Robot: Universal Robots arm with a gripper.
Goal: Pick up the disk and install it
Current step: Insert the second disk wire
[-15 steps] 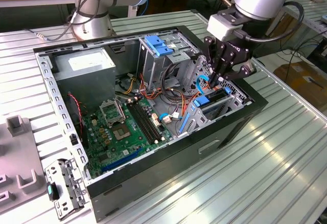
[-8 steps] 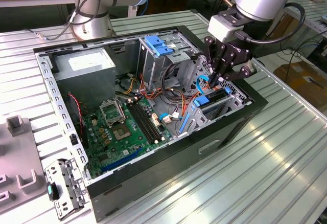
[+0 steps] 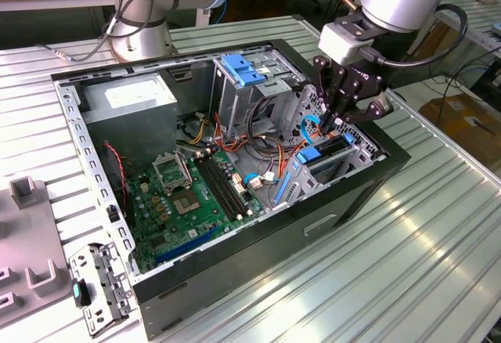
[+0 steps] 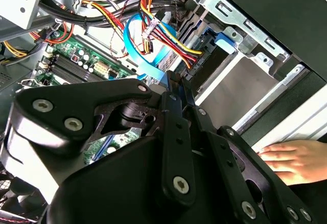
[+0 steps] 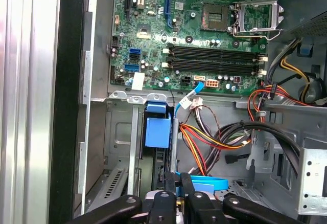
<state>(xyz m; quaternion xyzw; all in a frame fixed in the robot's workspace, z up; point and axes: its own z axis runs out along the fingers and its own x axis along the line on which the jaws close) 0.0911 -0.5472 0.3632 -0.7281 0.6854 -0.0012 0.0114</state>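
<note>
The disk [image 3: 332, 148] sits edge-on in its bay, so its label is hidden; in the first wrist view only a blue rail tab [image 5: 157, 130] and a dark edge show, with the lower part behind the gripper [image 5: 177, 191]. The gripper's linkage [image 4: 153, 147] covers much of the second wrist view, hiding most of the motherboard [image 4: 76, 60]. A hand [image 4: 294, 160] is cut off by that picture's edge. In the exterior view the fingertips sink among cables [image 3: 309, 128], so any grip cannot be told
</note>
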